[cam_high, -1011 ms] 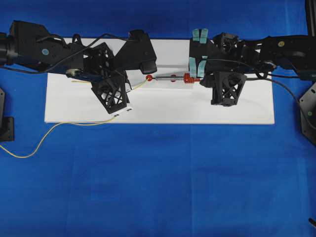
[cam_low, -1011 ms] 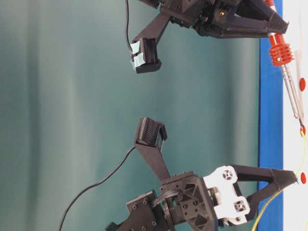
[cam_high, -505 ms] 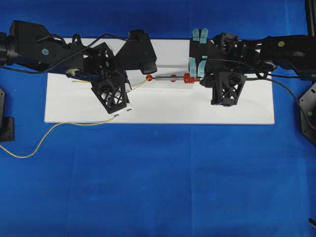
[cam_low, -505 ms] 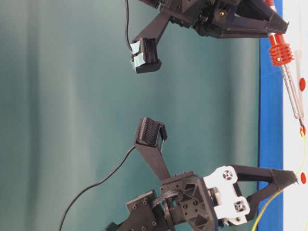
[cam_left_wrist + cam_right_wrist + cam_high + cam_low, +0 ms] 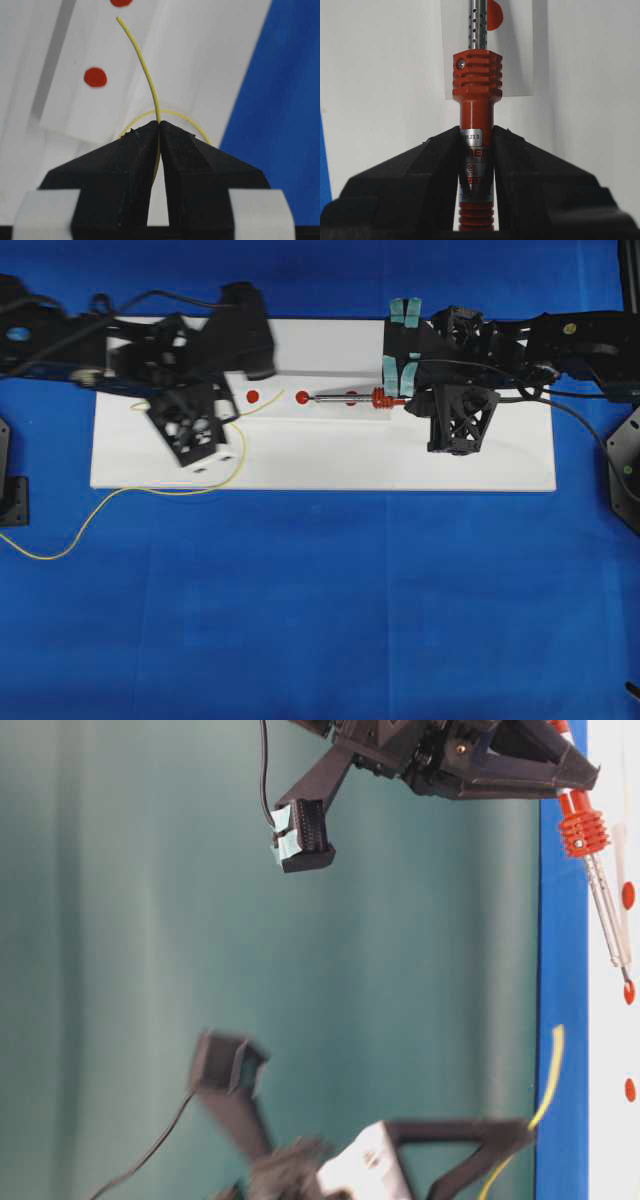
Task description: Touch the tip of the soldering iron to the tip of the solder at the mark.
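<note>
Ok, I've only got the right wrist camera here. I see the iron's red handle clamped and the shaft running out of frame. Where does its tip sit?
Observer: In the overhead view the soldering iron has its tip at the edge of the middle red dot on the white board.
Operator: And is the solder touching it?
Observer: No. The solder ends apart from the tip, between the middle dot and the left red dot.
Operator: What's holding the solder?
Observer: The left gripper, jaws shut on it, with a curved length sticking out past them.
</note>
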Robot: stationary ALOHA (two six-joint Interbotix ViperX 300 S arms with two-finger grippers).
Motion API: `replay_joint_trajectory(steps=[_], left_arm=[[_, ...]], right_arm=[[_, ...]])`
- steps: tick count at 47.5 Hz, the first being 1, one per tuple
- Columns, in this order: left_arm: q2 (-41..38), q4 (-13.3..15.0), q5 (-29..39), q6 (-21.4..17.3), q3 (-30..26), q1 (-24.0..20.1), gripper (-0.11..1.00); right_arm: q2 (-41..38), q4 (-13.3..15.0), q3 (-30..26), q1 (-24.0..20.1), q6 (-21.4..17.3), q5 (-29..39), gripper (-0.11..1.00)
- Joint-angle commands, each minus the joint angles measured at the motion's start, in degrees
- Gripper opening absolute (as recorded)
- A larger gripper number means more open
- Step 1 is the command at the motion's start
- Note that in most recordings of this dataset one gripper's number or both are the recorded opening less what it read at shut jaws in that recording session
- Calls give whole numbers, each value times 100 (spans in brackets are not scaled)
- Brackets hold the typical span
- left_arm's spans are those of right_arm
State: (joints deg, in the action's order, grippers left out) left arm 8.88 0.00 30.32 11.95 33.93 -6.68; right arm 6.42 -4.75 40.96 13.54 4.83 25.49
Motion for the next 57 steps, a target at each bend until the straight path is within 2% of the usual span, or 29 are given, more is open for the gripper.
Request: replay_joint_trajectory(steps=[1,9,23,33,46,57], left_arm=[[510,-9,-53,44,141,62,3],[870,-9,-360,88,483,70,3],[905,-9,-413,62,527,88,3],[940,-9,-413,79,571,97,3],[976,-9,-422,79,615,88,3],[984,-9,-439,88,624,97,3]], right_arm=[[62,18,-123,9,-9,-44,6],[53,18,-123,9,-9,-44,6],[334,18,-44,70,-9,-26,6],[984,123,334,105,-9,-26,6],[1960,123,1028,105,-26,-9,6],[2101,123,1160,141,-123,202,6]])
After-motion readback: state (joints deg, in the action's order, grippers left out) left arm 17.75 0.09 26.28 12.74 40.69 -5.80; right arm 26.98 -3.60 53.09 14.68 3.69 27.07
